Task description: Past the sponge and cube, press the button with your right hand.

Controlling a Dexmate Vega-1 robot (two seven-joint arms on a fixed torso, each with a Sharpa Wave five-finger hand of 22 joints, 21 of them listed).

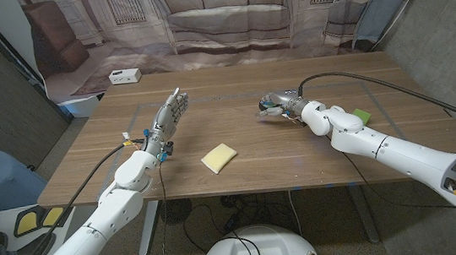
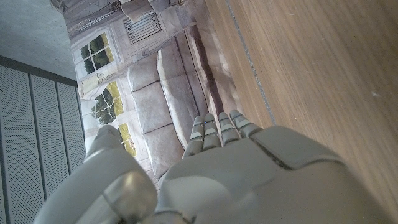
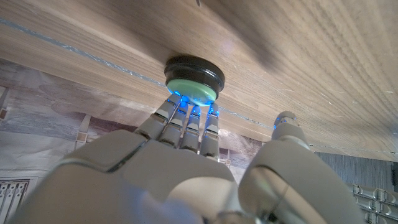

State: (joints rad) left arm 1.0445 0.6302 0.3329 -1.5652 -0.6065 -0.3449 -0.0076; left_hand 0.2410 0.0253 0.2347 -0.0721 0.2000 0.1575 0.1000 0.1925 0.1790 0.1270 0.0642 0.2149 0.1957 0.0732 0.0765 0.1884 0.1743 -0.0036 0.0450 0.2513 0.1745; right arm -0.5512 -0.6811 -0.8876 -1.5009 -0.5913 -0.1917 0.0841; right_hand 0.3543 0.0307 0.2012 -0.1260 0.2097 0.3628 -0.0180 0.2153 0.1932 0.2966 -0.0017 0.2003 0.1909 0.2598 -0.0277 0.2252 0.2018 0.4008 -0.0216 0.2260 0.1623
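Observation:
A button (image 3: pixel 194 79) with a black rim and a pale green cap sits on the wooden table (image 1: pixel 299 158). My right hand (image 3: pixel 186 168) reaches over it with fingers straight, and the fingertips (image 3: pixel 186 115) touch the cap's edge, tinted blue. In the head view my right hand (image 1: pixel 281 103) is at the table's middle back and covers the button. A yellow sponge (image 1: pixel 219 157) lies nearer the front, left of the right arm. A green cube (image 1: pixel 362 115) peeks out behind the right forearm. My left hand (image 1: pixel 171 112) is raised over the table's left side, fingers extended, holding nothing.
A small white box (image 1: pixel 124 76) lies on the table's far left corner. A printed backdrop of a sofa hangs behind the table. Black cables run along both arms. The left wrist view looks along my left hand (image 2: pixel 249 180) at the backdrop, with bare wood (image 2: pixel 323 62) at the right.

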